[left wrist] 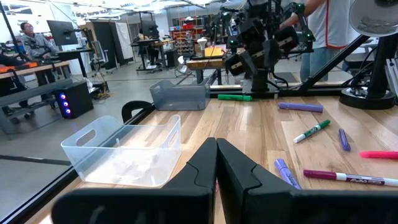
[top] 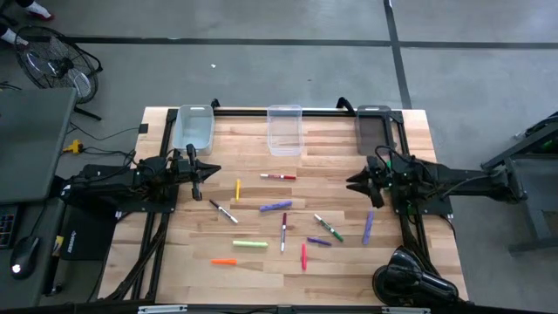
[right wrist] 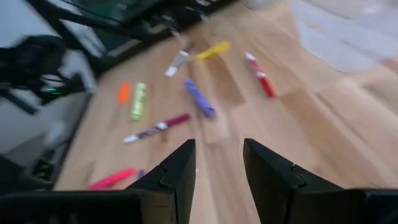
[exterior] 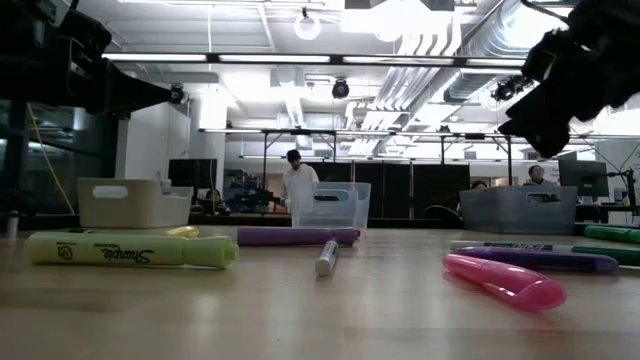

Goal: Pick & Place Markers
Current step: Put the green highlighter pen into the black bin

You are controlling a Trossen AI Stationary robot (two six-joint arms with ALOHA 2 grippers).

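Markers lie scattered over the middle of the pale wooden bench [top: 261, 270], none in any bin. In the high view a yellow marker [top: 238, 189] sits at about nine o'clock of the scatter, a red-and-white marker [top: 277, 176] at twelve, a purple highlighter [top: 275, 206] near the centre, a black-and-white pen [top: 223, 212] just beside the yellow one, a light green highlighter [top: 249, 244] and an orange marker [top: 223, 261] toward seven o'clock, a pink-red marker [top: 303, 255] at six, a green marker [top: 328, 228] and a long purple marker [top: 368, 227] toward three to four o'clock. Smaller sticks between them are too thin to name surely.

Three plastic bins stand along the far edge: left bin [top: 193, 129], middle bin [top: 284, 129], and a darker right bin [top: 374, 127].

The left gripper [top: 195, 180] hangs at the bench's nine o'clock side, above bare wood beside the yellow marker; in its wrist view the jaws are clenched together with nothing between them. The right gripper [top: 360, 184] hangs at the three o'clock side, above the wood near the long purple marker; in its wrist view the jaws stand parted with nothing between them, the bench below blurred. Its lower arm is cut off at the frame edge in the low view, where a person in a white coat [exterior: 297, 187] stands far behind.
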